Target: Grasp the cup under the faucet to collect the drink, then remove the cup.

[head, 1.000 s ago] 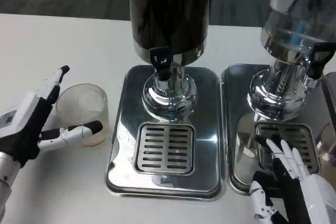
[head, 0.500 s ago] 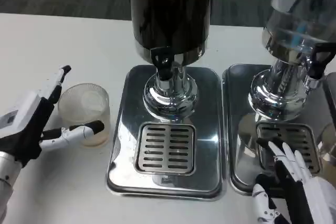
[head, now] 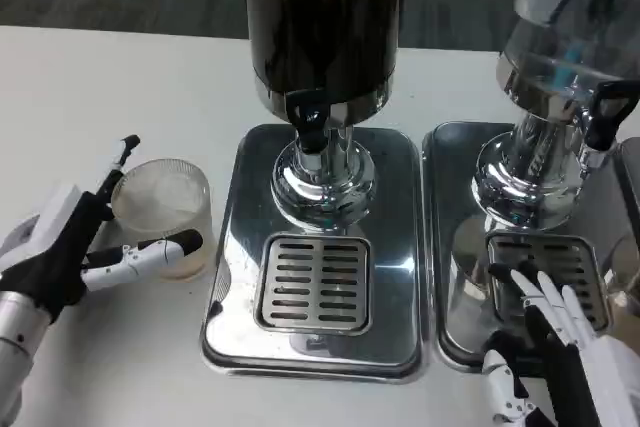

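While the left hand point(head: 75, 247) cups spread fingers around the clear cup point(head: 163, 215) on the white desk point(head: 120, 97) left of the dark dispenser's tray point(head: 315, 247), the right hand point(head: 560, 347) rests open-fingered; no readable labels.

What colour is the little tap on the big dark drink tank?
Black, seen in the head view.

The cup point(head: 163, 215) is standing on the table point(head: 110, 87), lying between the spread fingers of the left hand point(head: 75, 247). Right of that hand the drip tray point(head: 316, 257) is sitting under the faucet point(head: 312, 125). The right hand point(head: 560, 352) is resting at the near edge of the second tray point(head: 455, 277), before the second dispenser point(head: 560, 77).
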Robot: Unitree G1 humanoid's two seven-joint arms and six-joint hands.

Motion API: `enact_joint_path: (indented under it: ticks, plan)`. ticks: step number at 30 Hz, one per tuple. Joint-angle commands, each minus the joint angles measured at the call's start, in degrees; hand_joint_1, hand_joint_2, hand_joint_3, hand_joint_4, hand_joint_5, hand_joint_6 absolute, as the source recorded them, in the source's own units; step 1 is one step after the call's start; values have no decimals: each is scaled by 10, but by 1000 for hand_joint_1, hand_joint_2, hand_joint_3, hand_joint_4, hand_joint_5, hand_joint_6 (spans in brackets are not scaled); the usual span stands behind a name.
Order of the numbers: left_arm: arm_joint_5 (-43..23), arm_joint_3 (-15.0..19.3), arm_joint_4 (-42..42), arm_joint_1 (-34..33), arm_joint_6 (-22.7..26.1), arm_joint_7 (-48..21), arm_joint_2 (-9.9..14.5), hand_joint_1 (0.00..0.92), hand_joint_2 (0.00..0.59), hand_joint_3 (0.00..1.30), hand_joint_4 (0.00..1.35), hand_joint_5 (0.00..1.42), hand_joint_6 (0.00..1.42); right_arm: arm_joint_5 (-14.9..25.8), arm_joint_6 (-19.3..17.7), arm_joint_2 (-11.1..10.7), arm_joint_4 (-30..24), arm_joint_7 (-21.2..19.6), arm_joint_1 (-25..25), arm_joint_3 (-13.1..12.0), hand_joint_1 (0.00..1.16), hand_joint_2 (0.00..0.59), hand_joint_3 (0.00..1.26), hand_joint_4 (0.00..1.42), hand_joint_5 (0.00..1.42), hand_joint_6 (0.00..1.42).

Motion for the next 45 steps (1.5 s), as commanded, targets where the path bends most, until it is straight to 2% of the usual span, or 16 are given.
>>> enact_joint_path:
  ticks: [1, 8, 22, 26, 33, 45]
  plan:
    - [-11, 9, 5, 0, -6, -15, -6, 293, 51, 32, 23, 240, 500, 8, -11, -1, -5, 2, 3, -4, 146, 551, 168, 64, 0, 48]
    - [-16, 16, 2, 6, -22, -7, -11, 317, 59, 106, 91, 320, 577, 18, -15, 0, -3, 2, 4, -8, 39, 566, 180, 64, 4, 48]
    - [-11, 23, -3, 14, -42, 3, -20, 327, 72, 191, 159, 384, 627, 32, -18, 0, 2, 2, 8, -16, 0, 580, 178, 77, 4, 48]
    - [-6, 21, -6, 19, -48, 17, -22, 339, 91, 250, 231, 471, 781, 38, -19, -1, 1, 6, 8, -19, 0, 586, 178, 77, 4, 48]
    - [-7, 25, -10, 28, -57, 41, -23, 367, 118, 390, 397, 636, 955, 37, -18, -2, 2, 14, 2, -21, 0, 586, 178, 71, 4, 48]
    - [-7, 31, -14, 35, -70, 70, -23, 387, 125, 490, 529, 781, 1131, 43, -21, -1, 4, 17, 2, -24, 0, 586, 178, 65, 4, 48]
